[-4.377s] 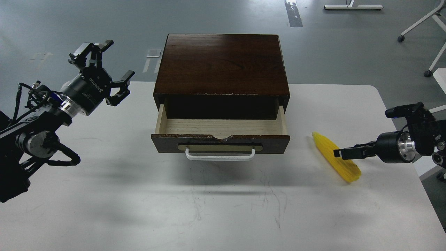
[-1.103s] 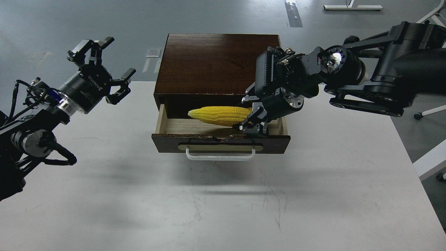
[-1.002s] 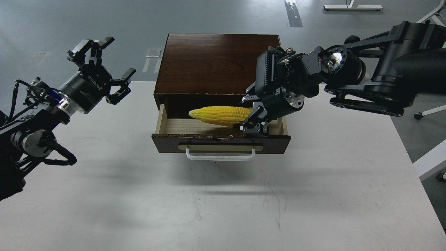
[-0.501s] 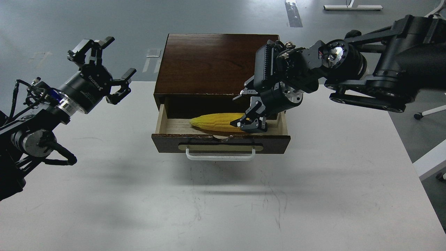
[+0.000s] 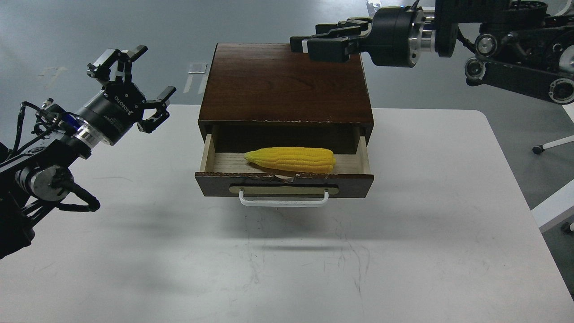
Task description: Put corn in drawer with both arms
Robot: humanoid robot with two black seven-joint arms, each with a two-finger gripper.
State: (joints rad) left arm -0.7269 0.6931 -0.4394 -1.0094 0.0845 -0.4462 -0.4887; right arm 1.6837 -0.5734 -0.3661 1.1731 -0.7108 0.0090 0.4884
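The yellow corn point(image 5: 291, 159) lies lengthwise inside the pulled-out drawer point(image 5: 354, 183), tapered end to the left, with nothing touching it. The drawer has a white bar handle point(image 5: 283, 201) and sticks out of the dark-brown box point(image 5: 282, 80). My right gripper point(image 5: 316, 42) is empty, its fingers wide open, and hovers high over the box's back right corner, pointing left. My left gripper point(image 5: 134, 85) is open and empty, raised above the table to the left of the box.
The box stands at the back middle of the white table point(image 5: 403, 251). A caster and a chair leg point(image 5: 536, 149) stand on the floor off the table's right edge. The grey floor lies behind the table.
My right gripper has let go of the corn, which now rests in the drawer. The gripper has lifted up and back above the box. The left arm has stayed still.
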